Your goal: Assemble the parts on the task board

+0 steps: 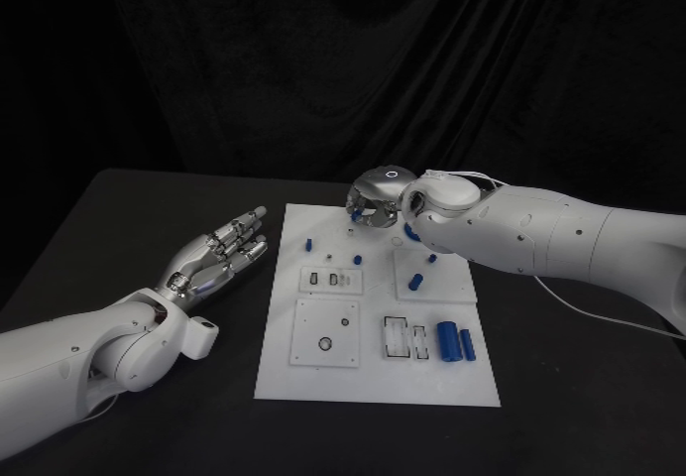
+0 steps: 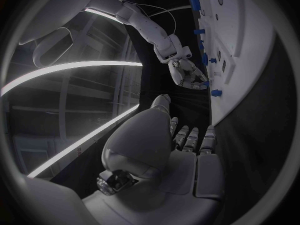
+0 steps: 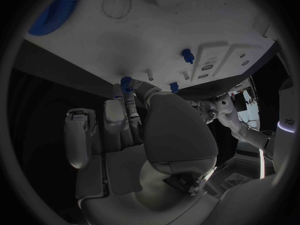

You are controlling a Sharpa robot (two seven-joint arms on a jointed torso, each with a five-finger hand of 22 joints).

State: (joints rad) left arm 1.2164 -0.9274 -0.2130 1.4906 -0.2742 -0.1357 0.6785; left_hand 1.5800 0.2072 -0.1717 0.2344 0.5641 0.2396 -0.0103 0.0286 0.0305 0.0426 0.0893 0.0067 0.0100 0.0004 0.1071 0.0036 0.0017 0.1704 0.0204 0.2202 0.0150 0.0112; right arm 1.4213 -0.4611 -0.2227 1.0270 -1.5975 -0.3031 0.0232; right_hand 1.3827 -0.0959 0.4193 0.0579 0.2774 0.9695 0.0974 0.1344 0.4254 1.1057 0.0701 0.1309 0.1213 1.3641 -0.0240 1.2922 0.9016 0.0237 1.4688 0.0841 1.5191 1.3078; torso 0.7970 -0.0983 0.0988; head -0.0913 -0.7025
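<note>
The white task board (image 1: 375, 382) lies in the middle of the table. At its far edge my right hand (image 1: 379, 203) is down at the board with the fingers curled, opening around a small blue part (image 3: 127, 83) standing on the board (image 3: 125, 40). My left hand (image 1: 222, 256) lies left of the board with fingers stretched out and apart, holding nothing. Small blue pegs (image 1: 414, 282) stand on the board's far half. Two blue cylinders (image 1: 458, 342) lie side by side near its right edge. A blue gear (image 3: 53, 12) sits on the board near the right hand.
Raised white sub-plates (image 1: 327, 332) with holes and slots take up the board's near half, and another (image 1: 330, 281) sits further back. My right forearm (image 1: 543, 243) crosses over the board's far right corner. A black curtain hangs behind the black table (image 1: 143, 218).
</note>
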